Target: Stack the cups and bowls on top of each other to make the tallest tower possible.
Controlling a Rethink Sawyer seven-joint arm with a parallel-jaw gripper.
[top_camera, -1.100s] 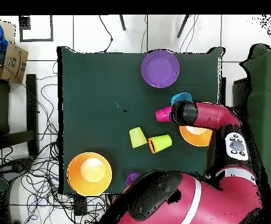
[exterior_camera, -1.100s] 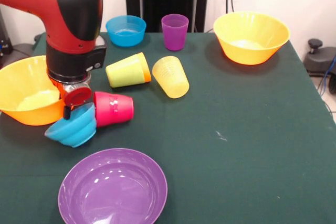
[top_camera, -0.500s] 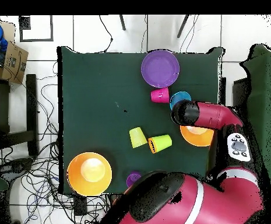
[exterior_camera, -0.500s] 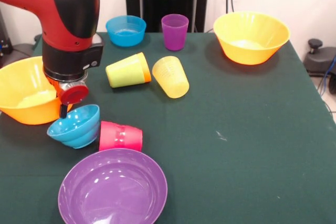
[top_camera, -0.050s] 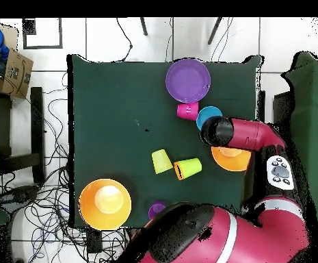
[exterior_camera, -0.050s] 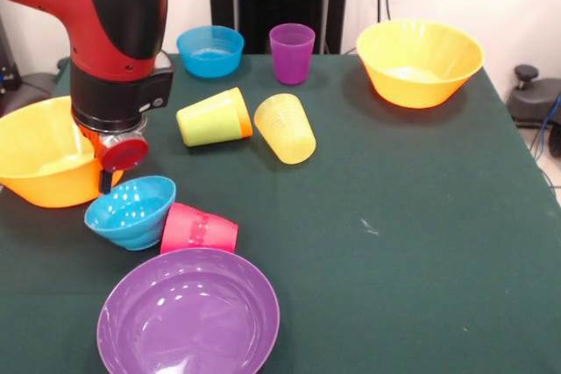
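No tower stands yet. At the frame's left, the end effector (exterior_camera, -0.050s: pixel 107 183) hangs at the tilted glossy cyan plastic bowl's (exterior_camera, -0.050s: pixel 130 211) rim, beside the toppled red tapered cup (exterior_camera, -0.050s: pixel 200 229); its grip I cannot tell. Next, probably righting that bowl.

One camera is sitting low and close across the green table (exterior_camera, -0.050s: pixel 394 243), looking along its top toward the arm (exterior_camera, -0.050s: pixel 114 32) and the wall behind, with the table's near edge cut off. The other is hanging high above, looking straight down, taking in the whole table (top_camera, -0.050s: pixel 113 103) plus surrounding floor and cables. Both are sharing the tabletop: the purple bowl (exterior_camera, -0.050s: pixel 188 313) nearest the front camera is lying at the overhead's top (top_camera, -0.050s: pixel 188 80).
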